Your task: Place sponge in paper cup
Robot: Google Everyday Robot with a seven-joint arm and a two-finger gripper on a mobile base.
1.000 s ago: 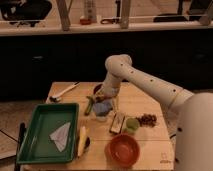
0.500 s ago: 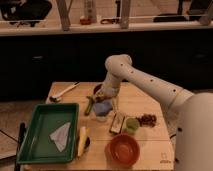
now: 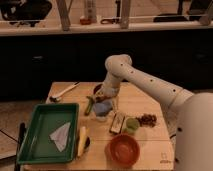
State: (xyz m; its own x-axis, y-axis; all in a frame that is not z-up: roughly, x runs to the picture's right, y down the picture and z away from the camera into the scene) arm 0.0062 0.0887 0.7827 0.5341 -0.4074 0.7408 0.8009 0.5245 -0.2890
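A small pale bluish-white paper cup (image 3: 102,110) stands near the middle of the wooden table (image 3: 145,102). My gripper (image 3: 103,99) hangs straight down from the white arm (image 3: 145,82) and sits directly above the cup, well clear of its rim. I cannot make out the sponge as a separate thing; the gripper hides the cup's mouth and whatever is between gripper and cup.
A green stick-shaped object (image 3: 89,106) lies just left of the cup. A green tray (image 3: 35,142) holding white paper (image 3: 61,136) is at the front left, with a banana (image 3: 81,141) beside it. A red-orange bowl (image 3: 123,149), a snack bar (image 3: 118,122), a green fruit (image 3: 132,125) and dark berries (image 3: 146,119) lie to the right. A white utensil (image 3: 64,91) lies at the back left.
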